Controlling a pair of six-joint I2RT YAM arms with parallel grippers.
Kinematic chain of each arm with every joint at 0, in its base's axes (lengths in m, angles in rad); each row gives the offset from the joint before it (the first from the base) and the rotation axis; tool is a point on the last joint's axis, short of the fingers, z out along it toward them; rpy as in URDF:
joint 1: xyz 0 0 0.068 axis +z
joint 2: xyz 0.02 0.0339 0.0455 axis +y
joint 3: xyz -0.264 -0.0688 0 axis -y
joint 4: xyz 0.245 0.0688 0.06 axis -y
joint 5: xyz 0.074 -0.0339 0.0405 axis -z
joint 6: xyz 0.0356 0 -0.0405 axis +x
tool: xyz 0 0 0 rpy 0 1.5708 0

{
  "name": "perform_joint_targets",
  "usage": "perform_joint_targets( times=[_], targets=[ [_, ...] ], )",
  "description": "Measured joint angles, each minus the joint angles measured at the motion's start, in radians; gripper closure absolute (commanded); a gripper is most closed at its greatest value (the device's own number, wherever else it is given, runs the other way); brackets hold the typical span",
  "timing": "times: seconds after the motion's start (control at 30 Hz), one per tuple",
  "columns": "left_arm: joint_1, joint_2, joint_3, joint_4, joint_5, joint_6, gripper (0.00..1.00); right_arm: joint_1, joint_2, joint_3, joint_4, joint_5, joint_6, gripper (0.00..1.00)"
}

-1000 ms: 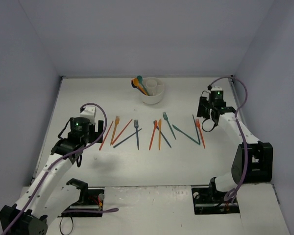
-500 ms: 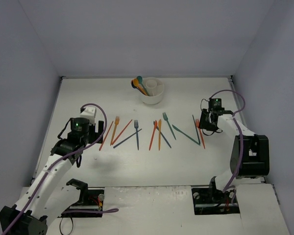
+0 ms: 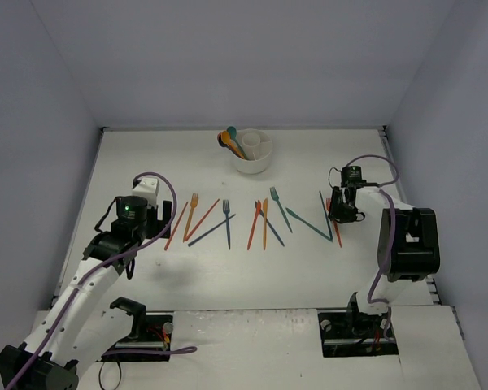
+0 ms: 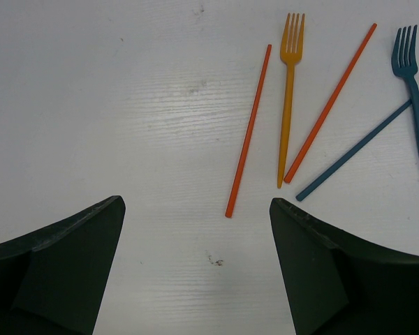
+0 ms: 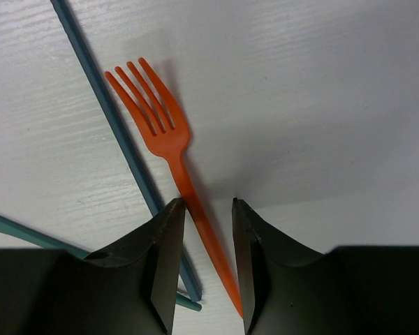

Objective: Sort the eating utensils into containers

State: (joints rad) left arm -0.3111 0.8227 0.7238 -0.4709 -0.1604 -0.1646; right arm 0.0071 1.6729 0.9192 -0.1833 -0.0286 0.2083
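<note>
Two grippers: the right gripper (image 5: 208, 206) is down at the tabletop (image 3: 293, 268), its jaws narrowly apart astride the handle of the orange fork (image 5: 160, 125) and not visibly clamped. The left gripper (image 4: 195, 201) hangs wide apart near an orange-red utensil (image 4: 248, 132).
Utensils: most lie in a loose row across the mid-tabletop. A few spoons (image 3: 230, 136) stand in the white cup (image 3: 254, 166) at far centre.
Risk, neighbour: a teal-blue utensil (image 5: 105, 105) lies just beside the fork's handle, so a closing finger could pinch or drag it too.
Risk, slip: the handle is thin and runs slantwise through the gap, so it may twist or skid out.
Surface: white, faintly grained, with a few scuffs.
Room: plain pale walls (image 3: 228, 65) on three sides.
</note>
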Motion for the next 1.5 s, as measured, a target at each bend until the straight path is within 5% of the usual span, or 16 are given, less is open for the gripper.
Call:
perform_joint_targets(
  times=[0.33,0.57,0.87,1.5],
  targets=[
    [0.0,0.0,0.0,0.0,0.0,0.0,0.18,0.0,0.056,0.06,0.015,0.013,-0.021,1.0],
    [0.0,0.003,0.0,0.0,0.0,0.0,0.18,0.002,0.08,0.143,-0.008,0.029,-0.048,1.0],
    [0.0,0.017,0.0,0.0,0.0,0.0,0.18,0.109,0.076,0.486,0.052,0.0,-0.097,1.0],
    [0.0,0.025,0.0,0.001,-0.005,0.001,0.18,0.321,0.254,0.572,0.802,-0.031,0.067,1.0]
  ],
)
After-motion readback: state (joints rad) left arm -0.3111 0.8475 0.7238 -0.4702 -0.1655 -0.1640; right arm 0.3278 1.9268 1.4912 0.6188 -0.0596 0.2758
